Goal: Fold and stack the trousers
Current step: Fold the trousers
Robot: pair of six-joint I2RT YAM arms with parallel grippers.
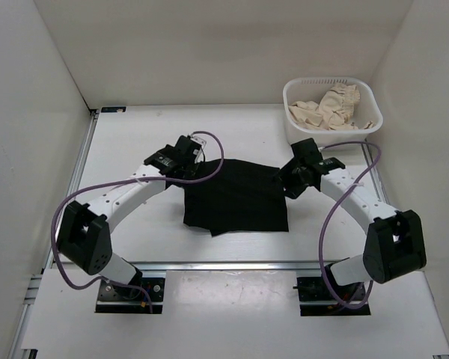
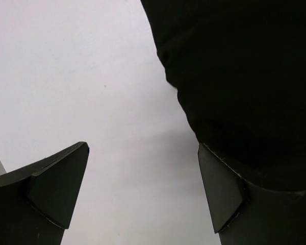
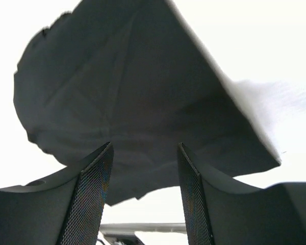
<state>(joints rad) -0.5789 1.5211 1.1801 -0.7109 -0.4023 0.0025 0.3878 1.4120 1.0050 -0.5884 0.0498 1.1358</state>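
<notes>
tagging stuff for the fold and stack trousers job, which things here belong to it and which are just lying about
Part of the job:
black trousers
left gripper
right gripper

Just lying about:
white basket
cream garments inside it

White curved arm links [image 1: 127,196], black joint housings [image 1: 86,238] (blocky), looping purple cables [image 1: 321,228], black mesh-textured jaws

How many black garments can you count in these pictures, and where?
1: the black trousers lie folded in the middle of the table. The white basket at the far right shows only cream garments; anything beneath is hidden.
</notes>
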